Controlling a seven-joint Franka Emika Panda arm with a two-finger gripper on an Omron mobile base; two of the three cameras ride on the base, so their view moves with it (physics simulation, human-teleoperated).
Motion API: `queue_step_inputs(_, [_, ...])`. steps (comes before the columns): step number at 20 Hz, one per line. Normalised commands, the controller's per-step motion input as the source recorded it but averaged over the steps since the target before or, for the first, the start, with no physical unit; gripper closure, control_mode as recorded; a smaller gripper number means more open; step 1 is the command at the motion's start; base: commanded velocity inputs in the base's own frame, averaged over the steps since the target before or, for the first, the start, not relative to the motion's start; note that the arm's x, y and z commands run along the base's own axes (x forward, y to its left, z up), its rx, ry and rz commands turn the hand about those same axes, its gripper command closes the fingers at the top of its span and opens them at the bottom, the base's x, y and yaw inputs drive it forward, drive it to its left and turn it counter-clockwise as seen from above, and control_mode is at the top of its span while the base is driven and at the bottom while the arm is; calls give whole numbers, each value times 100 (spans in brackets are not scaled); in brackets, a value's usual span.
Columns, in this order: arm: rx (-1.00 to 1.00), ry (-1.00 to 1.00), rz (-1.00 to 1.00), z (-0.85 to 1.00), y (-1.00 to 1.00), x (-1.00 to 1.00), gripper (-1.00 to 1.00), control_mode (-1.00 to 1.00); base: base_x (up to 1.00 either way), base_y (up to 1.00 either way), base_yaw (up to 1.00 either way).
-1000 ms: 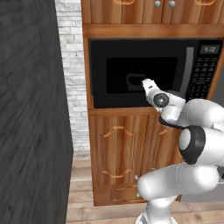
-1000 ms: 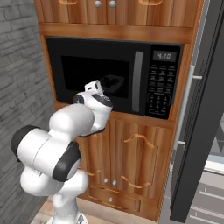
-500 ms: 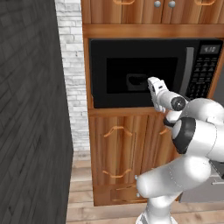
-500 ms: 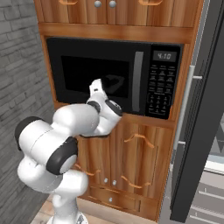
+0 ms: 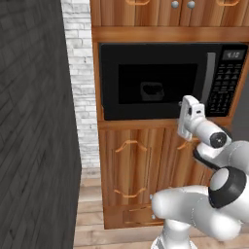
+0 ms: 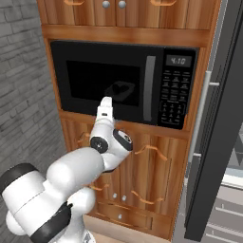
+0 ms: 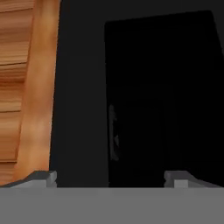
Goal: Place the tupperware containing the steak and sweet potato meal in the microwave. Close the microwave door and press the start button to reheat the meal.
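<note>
The black microwave (image 5: 165, 80) sits in a wooden cabinet with its door (image 6: 104, 61) shut flat. The door's grey bar handle (image 5: 210, 78) stands beside the keypad (image 5: 222, 87) and the clock display (image 6: 178, 60). Through the dark window the pale tupperware (image 5: 151, 90) shows dimly inside, also seen as a faint tub (image 6: 121, 90); its food is too dark to make out. My gripper (image 5: 187, 104) hovers just in front of the door's lower edge, left of the handle. Up close my gripper (image 7: 111, 179) is open, its fingertips (image 7: 41, 177) wide apart and empty, facing the dark window (image 7: 162, 87).
A tall dark fridge door (image 6: 213, 118) with a grey handle stands just right of the microwave. A dark wall (image 5: 34, 121) and white brick (image 5: 80, 73) close in the left side. Wooden cabinet doors (image 5: 131, 165) lie below the microwave, and the cabinet frame (image 7: 26, 87) runs beside the door.
My hand has slid a little to the right and down across the front of the shut door, while the elbow swung out. The door and tupperware have stayed put.
</note>
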Motion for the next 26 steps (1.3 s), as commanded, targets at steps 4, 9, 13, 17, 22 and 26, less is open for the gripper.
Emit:
queue_step_inputs(4, [30,16,0,100,-68,-100,-100,-100,0,0,0])
queue_step_inputs(9, [25,13,-1,95,-75,-100,-100,-100,0,0,0])
queue_step_inputs(13, [17,5,-9,32,-81,-95,-100,-100,0,0,0])
queue_step_inputs(17, [1,9,-7,-12,-67,-12,-100,-100,0,0,0])
queue_step_inputs(22, [7,4,2,-19,-87,8,-100,-100,0,0,0])
queue_step_inputs(26, [11,1,12,-35,-81,8,-100,-100,0,0,0])
